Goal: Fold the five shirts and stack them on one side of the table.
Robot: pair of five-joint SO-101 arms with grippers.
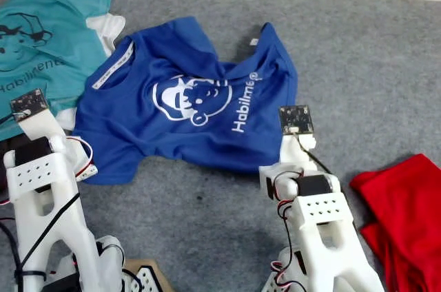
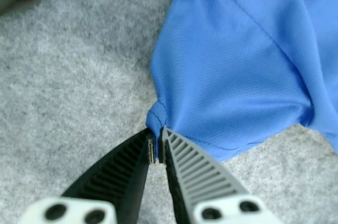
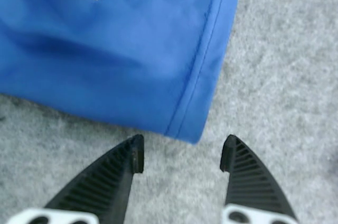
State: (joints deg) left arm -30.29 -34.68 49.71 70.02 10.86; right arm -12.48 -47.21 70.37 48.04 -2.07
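1. The blue shirt is laid printed side up and rumpled at the centre of the table. A teal shirt lies at 10 o'clock with its edge meeting the blue one. A red shirt is bunched at 4 o'clock, well apart.
2. The left pincer is closed tight, with a small tuck of the blue shirt's edge nipped between its tips (a sleeve hem, judging by the high view). Its arm is placed at 8 o'clock.
3. The right pincer is held wide apart and nothing is gripped. The blue shirt's hem corner lies just ahead of the gap between its jaws, on the grey surface. Its arm is placed at 5 o'clock.
4. The step in hand is judged to be the set-up for the blue shirt's first fold: one side is held and the other is not yet taken. None of the three shirts seen is folded and no stack has been started, so the task is judged to be near its start.
5. For the next move, the right pincer would need to be lowered over the hem corner and closed on it. Both holds could then be raised together and the cloth carried across itself. The left hold is small, so an even pull would be wanted, or the tuck may slip free.
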